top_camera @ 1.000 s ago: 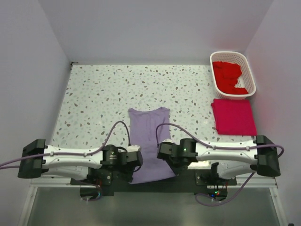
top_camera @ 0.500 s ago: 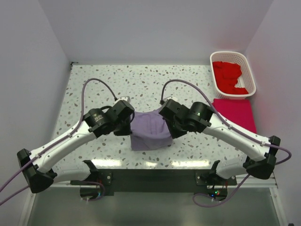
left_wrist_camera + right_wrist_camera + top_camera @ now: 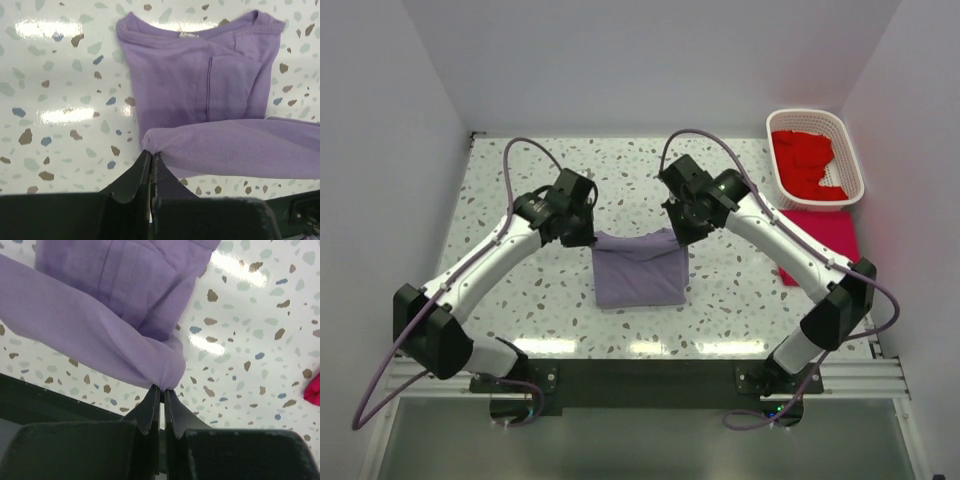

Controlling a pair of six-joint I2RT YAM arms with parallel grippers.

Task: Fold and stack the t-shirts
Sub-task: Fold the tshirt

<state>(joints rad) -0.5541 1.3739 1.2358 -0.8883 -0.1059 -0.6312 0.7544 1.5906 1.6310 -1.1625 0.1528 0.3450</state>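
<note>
One white basket (image 3: pixel 807 113) stands at the far right corner of the table (image 3: pixel 520 170), and you can see red garments (image 3: pixel 804 160) heaped inside it. How many there are you cannot tell. Just in front of the basket lies a folded pink shirt (image 3: pixel 835 235), and the right arm crosses over its near left part in the overhead view. In the right wrist view only a sliver of it shows at the frame's edge.

From above, the wrist housings cover both sets of fingertips, so rely on the wrist cameras for the grip. The purple t-shirt (image 3: pixel 640 268) lies mid-table, doubled over on itself.

Your arms both reach forward and bend inward, elbows out, meeting at the shirt's far edge. The left gripper (image 3: pixel 151 155) has its fingers pressed together on a bunched corner of purple cloth. That corner is held up above the collar end, which lies flat on the table beneath. The right gripper (image 3: pixel 161 390) is likewise pinched tight on the opposite corner, and the fabric is stretched in a raised band between the two.
</note>
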